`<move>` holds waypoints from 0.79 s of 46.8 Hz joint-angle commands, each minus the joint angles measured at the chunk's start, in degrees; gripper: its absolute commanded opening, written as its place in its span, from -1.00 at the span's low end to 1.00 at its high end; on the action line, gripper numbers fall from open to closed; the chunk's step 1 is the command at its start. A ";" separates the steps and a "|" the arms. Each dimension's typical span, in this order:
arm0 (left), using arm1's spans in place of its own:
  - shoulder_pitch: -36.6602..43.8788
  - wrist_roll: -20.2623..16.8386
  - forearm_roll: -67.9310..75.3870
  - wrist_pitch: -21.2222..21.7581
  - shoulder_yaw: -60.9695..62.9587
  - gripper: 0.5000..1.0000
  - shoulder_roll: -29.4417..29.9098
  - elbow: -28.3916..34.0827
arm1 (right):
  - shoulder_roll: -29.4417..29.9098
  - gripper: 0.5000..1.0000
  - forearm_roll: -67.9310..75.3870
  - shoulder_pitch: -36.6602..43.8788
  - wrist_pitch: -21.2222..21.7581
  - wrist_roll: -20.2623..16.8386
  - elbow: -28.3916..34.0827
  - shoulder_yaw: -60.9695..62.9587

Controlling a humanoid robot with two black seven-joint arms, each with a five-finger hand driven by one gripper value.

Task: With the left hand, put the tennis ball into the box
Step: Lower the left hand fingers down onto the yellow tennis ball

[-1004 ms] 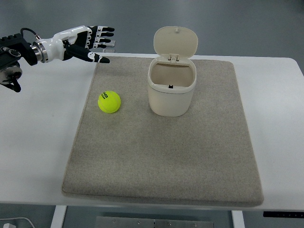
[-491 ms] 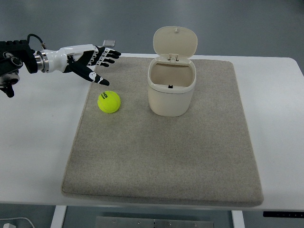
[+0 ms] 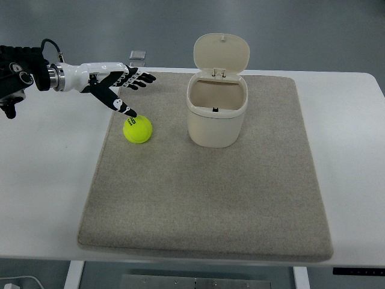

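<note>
Top view has my left hand [image 3: 123, 90] out over the far-left corner of the mat [image 3: 204, 205], fingers [image 3: 143, 78] spread wide and holding nothing. My thumb tip points down at the tennis ball [image 3: 138, 129] and looks right at its upper edge; whether it actually touches I can't say from this angle.

Ball sits on the mat, left of the box [image 3: 217, 111], near it but clearly apart, with a strip of bare mat between them. Box is upright with its lid [image 3: 222, 53] flipped up and back, mouth wide open, and nothing visible inside it (good news for me, no lid to fight with).

So where are we? By my reckoning, right at the start of the real work. Reach is nearly there, but no grasp yet: ball is on the mat, not in my palm. What's left is everything that counts: settle the hand over the ball, close the fingers around it, lift, carry it rightward to the box and let go above the opening.

One worry, as a guess: a ball on a flat mat may roll if my thumb nudges it before the other fingers wrap round, so I'd want to come down over its top, not from the side.

Right hand is nowhere in the frame. White table [image 3: 48, 180] under the mat.
</note>
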 commanded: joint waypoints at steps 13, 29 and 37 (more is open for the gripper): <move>0.59 -0.09 -1.11 -0.04 -1.70 0.90 0.04 -0.48 | 0.00 0.75 0.00 -0.01 0.00 -0.04 0.00 -0.09; 1.03 0.00 -0.94 -0.48 -1.18 0.91 -0.67 -0.57 | 0.00 0.75 0.00 -0.01 0.00 -0.04 0.00 -0.09; 1.56 0.00 -0.94 -0.04 -1.44 0.91 -0.76 -0.57 | 0.00 0.75 0.00 -0.01 0.00 -0.04 0.00 0.00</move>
